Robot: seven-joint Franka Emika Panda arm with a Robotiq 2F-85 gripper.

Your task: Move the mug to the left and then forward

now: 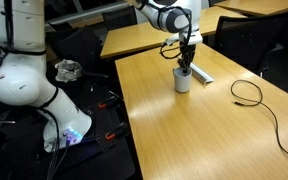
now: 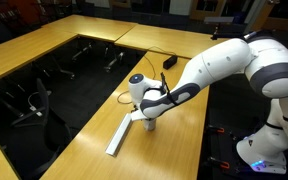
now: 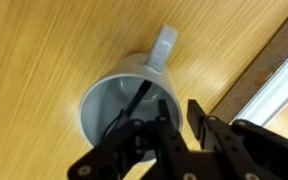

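Note:
The white mug (image 1: pixel 182 82) stands upright on the wooden table, and in an exterior view (image 2: pixel 149 123) the gripper mostly covers it. In the wrist view the mug (image 3: pixel 119 95) shows its light grey inside, with its handle (image 3: pixel 164 45) pointing away. My gripper (image 1: pixel 187 68) comes down from above onto the mug. In the wrist view, one finger of my gripper (image 3: pixel 179 120) is inside the mug and the other is outside. The fingers are nearly together around the wall on the side next to the bar. The mug rests on the table.
A flat grey bar (image 1: pixel 201 73) lies just beside the mug, also seen in an exterior view (image 2: pixel 119 135) and in the wrist view (image 3: pixel 274 95). A black cable (image 1: pixel 249 92) loops on the table beyond it. The table edge (image 1: pixel 124 95) drops to a cluttered floor.

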